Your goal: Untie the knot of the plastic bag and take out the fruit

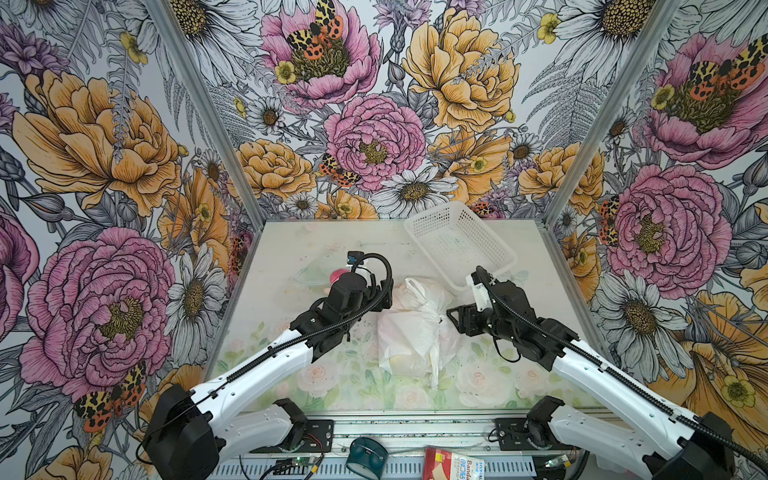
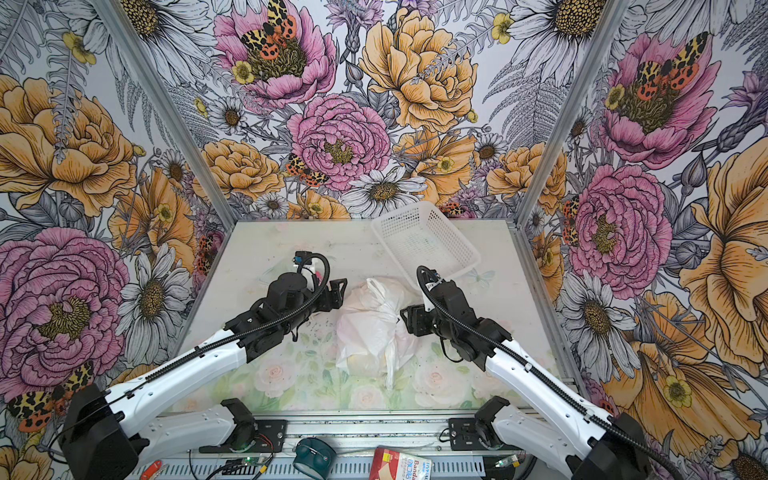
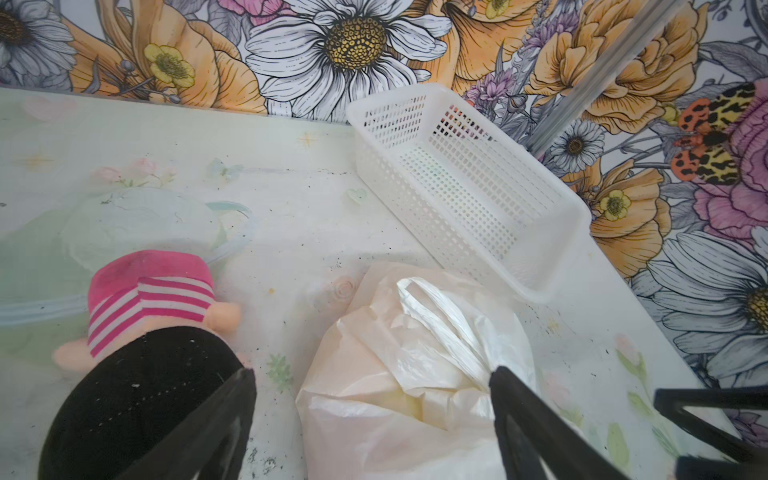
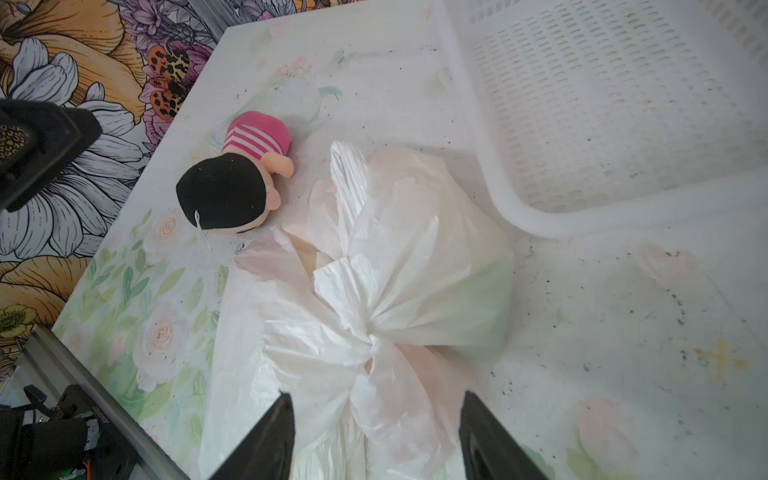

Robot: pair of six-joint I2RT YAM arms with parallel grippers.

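While both my claws stand released, left claw [image 3: 372,374] and right claw [image 4: 376,401] flank the plastic bag [image 1: 415,332] on the desk [image 1: 291,249], its knot [image 4: 376,345] just ahead of the right. A plush doll [image 4: 232,187] lies just left of the bag, and a white basket [image 3: 465,178] sits just behind it; the front of the desk is bare.

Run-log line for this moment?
bag tied; knot intact; left gripper open at bag; right gripper open, nothing between jaws

plastic bag [image 1: 411,328] central, basket [image 1: 490,232] behind right, doll [image 1: 340,274] behind left

White plastic bag [image 1: 409,332], knot [image 4: 375,345] intact
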